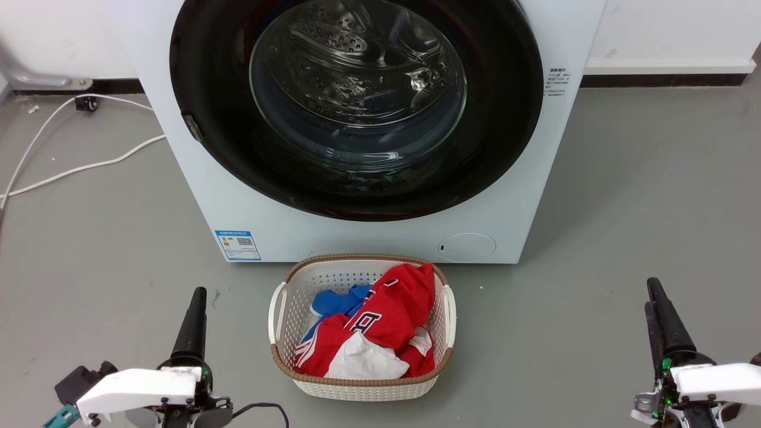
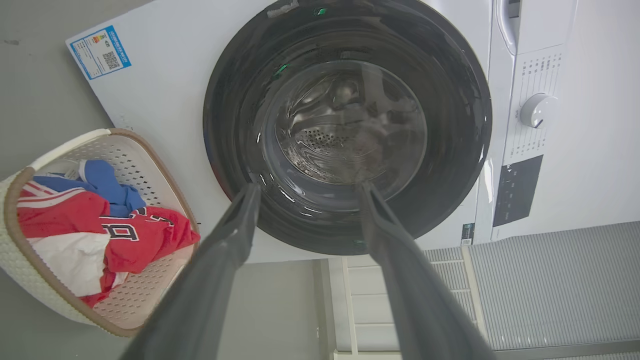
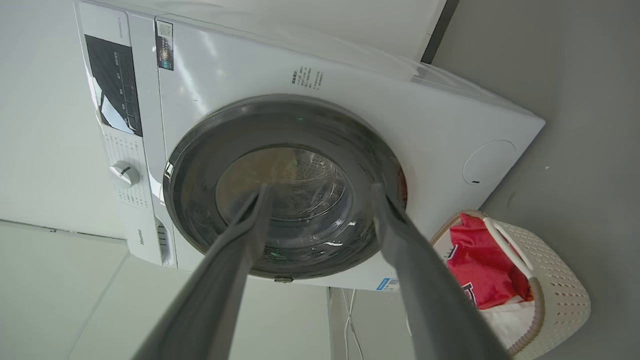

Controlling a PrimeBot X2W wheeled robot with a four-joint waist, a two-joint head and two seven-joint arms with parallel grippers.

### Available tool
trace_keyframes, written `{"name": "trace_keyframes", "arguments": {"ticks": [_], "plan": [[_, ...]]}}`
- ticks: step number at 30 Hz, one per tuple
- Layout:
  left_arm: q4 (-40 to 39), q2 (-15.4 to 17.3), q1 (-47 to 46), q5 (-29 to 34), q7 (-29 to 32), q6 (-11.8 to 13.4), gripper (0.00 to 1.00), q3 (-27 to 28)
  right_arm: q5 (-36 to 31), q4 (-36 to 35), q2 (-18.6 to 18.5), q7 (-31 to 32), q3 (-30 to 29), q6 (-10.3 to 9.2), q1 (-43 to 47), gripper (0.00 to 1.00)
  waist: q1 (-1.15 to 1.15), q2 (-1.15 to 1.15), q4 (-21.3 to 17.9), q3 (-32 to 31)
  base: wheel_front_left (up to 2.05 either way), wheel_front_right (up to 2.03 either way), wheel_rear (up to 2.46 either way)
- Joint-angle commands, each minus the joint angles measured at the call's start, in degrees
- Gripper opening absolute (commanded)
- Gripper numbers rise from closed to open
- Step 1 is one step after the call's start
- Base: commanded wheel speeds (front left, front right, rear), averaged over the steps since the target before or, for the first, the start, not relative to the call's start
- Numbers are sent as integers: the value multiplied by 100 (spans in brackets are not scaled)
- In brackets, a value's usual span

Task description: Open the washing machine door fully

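The white washing machine (image 1: 357, 238) stands straight ahead. Its washing machine door (image 1: 220, 154), a glossy black disc with a bulging glass window, lies flat against the front, with a small grey catch (image 1: 191, 126) on its left rim. My left gripper (image 1: 198, 294) hovers low at the left, well short of the machine, fingers pointing at it. My right gripper (image 1: 654, 286) hovers low at the right, likewise apart. In the left wrist view the left gripper (image 2: 307, 187) is open and empty before the door (image 2: 450, 125). The right gripper (image 3: 320, 187) is open and empty before the door (image 3: 200, 165).
A white laundry basket (image 1: 279, 309) holding red, blue and white clothes sits on the grey floor just in front of the machine, between my arms. White cables (image 1: 77, 169) trail on the floor at the left. A wall stands behind the machine.
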Motion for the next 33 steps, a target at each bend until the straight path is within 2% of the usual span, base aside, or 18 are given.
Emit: {"name": "trace_keyframes", "arguments": {"ticks": [1,12,18,30,33], "plan": [[-195,19,-64,290,-63,59,100,-33,-311,-213,-17,-72,-7,4,-36,100,0,0,1,3,0,0,0],[-533,24,24,1864,-319,377,100,-328,-1958,-726,-16,-327,164,5,110,100,0,0,0,13,0,0,0],[-643,30,57,2508,-427,505,100,-443,-2696,-858,-16,-436,270,6,186,100,0,0,-1,16,0,0,0],[-722,254,101,3729,-666,920,100,-866,-4043,-1102,-15,-668,442,8,342,100,0,0,-6,22,0,0,0],[-790,357,110,4105,-755,1116,100,-1058,-4400,-1163,-15,-759,438,8,395,100,0,0,-12,19,0,0,0]]}}
